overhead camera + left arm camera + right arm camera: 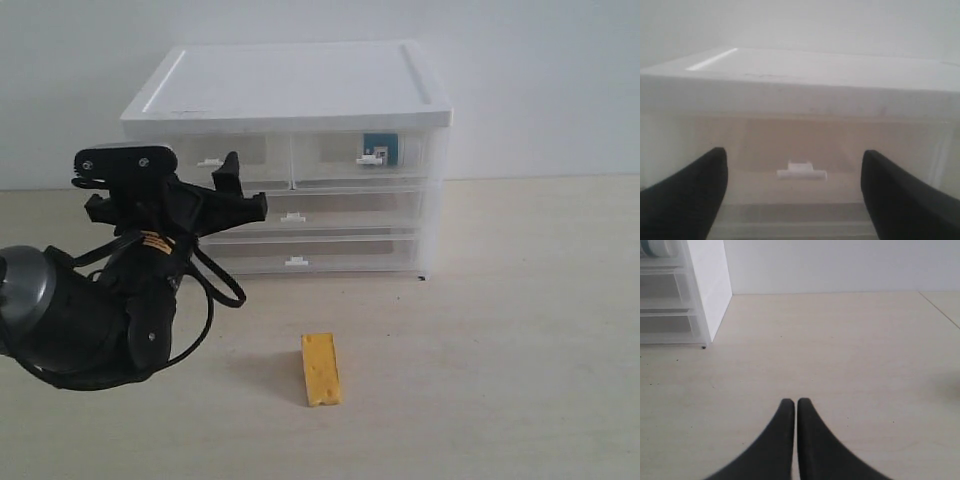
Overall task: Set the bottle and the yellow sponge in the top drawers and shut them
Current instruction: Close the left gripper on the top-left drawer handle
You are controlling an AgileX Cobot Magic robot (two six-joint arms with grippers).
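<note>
The bottle (380,150) shows as a teal label through the front of the right top drawer (335,152), which sits flush in the white-topped unit. The left top drawer (250,152) also sits flush. My left gripper (243,188) hangs open just in front of it; in the left wrist view the drawer's white clip handle (801,172) lies between the spread black fingers (685,200), untouched by them. The yellow sponge (321,368) lies on the table in front of the unit. My right gripper (792,403) is shut on nothing above bare table, out of the exterior view.
Two full-width drawers (293,217) sit shut below the top pair. The unit's side wall (707,285) stands well ahead of the right gripper. The left arm's dark body (90,310) fills the near left. A white wall runs behind the unit.
</note>
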